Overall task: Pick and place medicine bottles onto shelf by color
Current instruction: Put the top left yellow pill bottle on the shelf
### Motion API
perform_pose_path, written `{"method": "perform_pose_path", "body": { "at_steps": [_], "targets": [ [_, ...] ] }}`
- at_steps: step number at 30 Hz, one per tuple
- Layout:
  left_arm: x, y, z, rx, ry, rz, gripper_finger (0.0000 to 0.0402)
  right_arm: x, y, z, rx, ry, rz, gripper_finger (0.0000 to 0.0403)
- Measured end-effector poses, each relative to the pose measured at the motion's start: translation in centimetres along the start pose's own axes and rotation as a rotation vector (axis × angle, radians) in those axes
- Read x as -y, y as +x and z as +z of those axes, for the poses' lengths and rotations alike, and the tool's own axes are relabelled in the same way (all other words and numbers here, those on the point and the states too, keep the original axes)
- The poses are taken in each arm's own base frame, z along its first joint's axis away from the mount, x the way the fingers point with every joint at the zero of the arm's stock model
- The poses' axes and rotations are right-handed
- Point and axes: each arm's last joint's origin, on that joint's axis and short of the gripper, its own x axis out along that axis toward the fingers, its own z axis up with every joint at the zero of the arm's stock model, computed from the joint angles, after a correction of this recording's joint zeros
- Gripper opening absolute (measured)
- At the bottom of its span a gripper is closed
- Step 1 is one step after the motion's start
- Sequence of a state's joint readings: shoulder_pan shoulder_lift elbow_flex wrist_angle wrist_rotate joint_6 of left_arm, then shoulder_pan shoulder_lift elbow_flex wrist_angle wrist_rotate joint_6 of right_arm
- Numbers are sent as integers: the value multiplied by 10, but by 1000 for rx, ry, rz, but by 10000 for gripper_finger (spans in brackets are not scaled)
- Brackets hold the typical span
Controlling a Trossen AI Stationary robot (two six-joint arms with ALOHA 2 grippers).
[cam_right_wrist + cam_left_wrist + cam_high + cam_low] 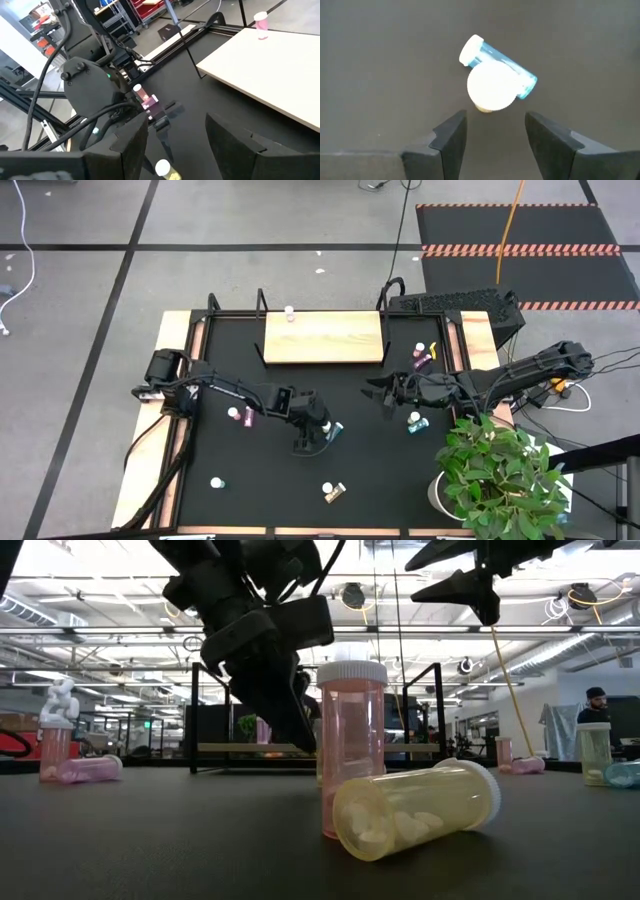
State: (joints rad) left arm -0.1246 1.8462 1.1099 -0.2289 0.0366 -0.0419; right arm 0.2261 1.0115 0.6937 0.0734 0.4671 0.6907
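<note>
**Teal bottle lying against my target: knock risk**

White-capped upright bottle (491, 92) sits just ahead of my left gripper (495, 131), jaws part-open with nothing between them. A teal bottle (506, 60) lies touching its far side. If I come down off-centre, I judge a finger could tip the upright one or roll the teal one away. Beyond them, the shelf (322, 337) holds one pink bottle (290, 313). My right gripper (381, 391) hangs open and empty to the right of the teal bottle.

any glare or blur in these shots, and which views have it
Left wrist view: the white cap of an upright bottle is blown out to a featureless disc, beside a teal bottle lying flat. Low view: the left gripper is a backlit silhouette; the yellow bottle is sharp, the room behind is soft. High view: evenly lit.
</note>
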Motion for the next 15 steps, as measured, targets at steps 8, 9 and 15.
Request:
{"method": "perform_pose_path", "body": {
  "at_steps": [8,9,15],
  "targets": [
    [0,0,7,71,-22,7,200,0,0,0,-3,-5,-1,194],
    [0,0,8,80,-21,7,200,0,0,0,-5,-5,1,194],
    [0,0,9,88,-10,7,200,0,0,-1,-23,-10,17,194]
  ]
}}
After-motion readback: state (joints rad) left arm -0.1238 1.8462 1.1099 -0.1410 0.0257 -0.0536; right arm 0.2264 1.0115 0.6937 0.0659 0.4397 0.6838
